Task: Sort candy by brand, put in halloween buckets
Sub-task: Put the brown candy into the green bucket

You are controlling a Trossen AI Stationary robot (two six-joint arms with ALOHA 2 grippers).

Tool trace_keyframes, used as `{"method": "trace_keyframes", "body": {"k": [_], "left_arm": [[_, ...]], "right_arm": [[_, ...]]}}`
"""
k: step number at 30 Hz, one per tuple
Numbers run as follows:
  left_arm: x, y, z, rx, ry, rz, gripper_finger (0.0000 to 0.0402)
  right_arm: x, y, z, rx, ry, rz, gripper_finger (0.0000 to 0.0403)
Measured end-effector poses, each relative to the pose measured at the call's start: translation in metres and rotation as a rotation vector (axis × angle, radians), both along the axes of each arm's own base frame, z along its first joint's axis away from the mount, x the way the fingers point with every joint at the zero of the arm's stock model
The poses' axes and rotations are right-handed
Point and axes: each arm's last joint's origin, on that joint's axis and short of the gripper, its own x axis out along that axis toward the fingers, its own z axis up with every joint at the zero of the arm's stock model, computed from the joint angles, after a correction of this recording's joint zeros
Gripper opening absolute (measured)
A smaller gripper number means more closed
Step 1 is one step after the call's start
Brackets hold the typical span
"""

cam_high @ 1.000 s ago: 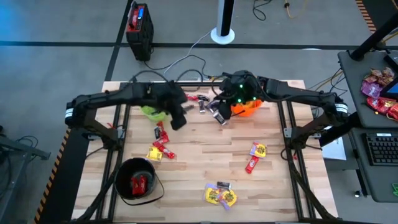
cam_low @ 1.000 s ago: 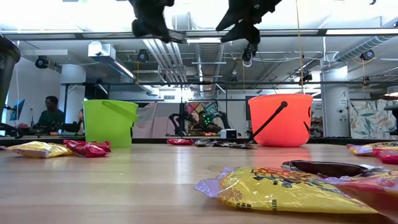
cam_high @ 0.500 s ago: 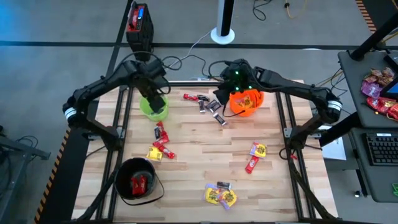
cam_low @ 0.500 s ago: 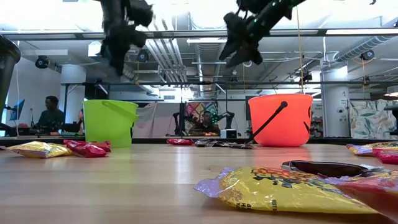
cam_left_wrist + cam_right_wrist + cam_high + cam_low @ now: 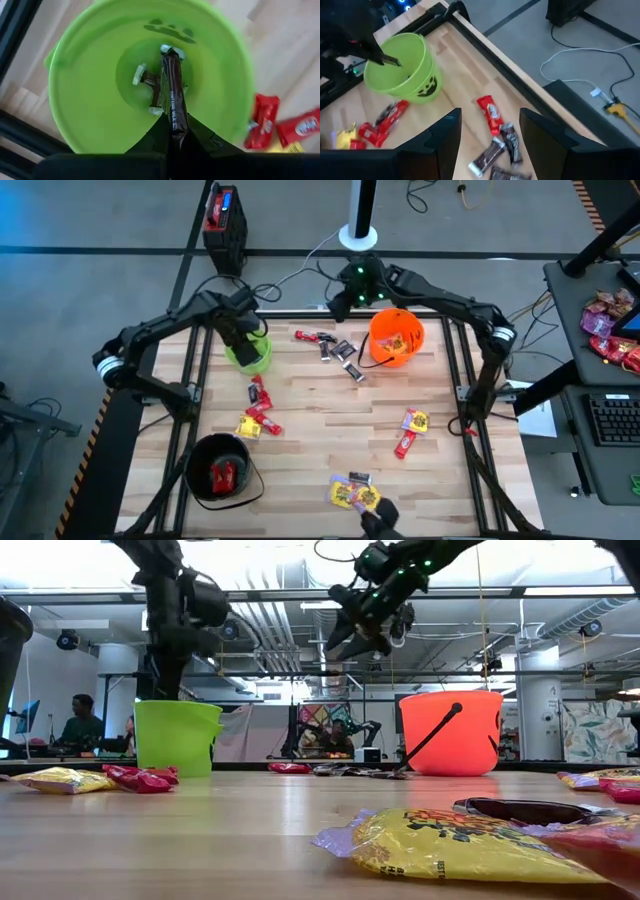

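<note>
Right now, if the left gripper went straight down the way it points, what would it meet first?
The left gripper, shut on a dark candy bar, points into the lime green bucket. It would probably first meet the dark candy already lying on the bucket's bottom, though depth is unclear.

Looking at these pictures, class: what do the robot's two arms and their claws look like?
Both arms are dark and slender, each with a white band at its outer joint. The right arm shows small green lights near its wrist. The left claw and right claw each have two dark, flat fingers.
</note>
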Motion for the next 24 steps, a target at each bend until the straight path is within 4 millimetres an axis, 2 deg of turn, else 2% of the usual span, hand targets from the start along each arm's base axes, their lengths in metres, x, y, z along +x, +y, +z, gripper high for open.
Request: {"method": "trace_keyframes", "body": {"k": [5, 10, 17, 22, 24], "left_arm": [[-0.001, 0.013, -0.009, -0.022, 0.024, 0.043, 0.0011], [0.000, 0.019, -0.013, -0.027, 0.037, 0.015, 0.0015], [0.001, 0.020, -0.018, -0.025, 0.032, 0.027, 0.0022], [0.002, 0.021, -0.017, -0.018, 0.022, 0.033, 0.0049], [0.002, 0.021, -0.017, -0.017, 0.021, 0.032, 0.0064]], "right_arm": [[0.015, -0.016, 0.002, -0.011, 0.058, 0.027, 0.0192], [0.027, -0.028, -0.002, 0.035, 0.142, 0.036, 0.0192], [0.033, -0.033, -0.021, 0.160, 0.265, 0.093, 0.0192], [0.041, -0.035, -0.038, 0.211, 0.264, 0.175, 0.0192], [0.045, -0.037, -0.046, 0.179, 0.268, 0.234, 0.0192]]}}
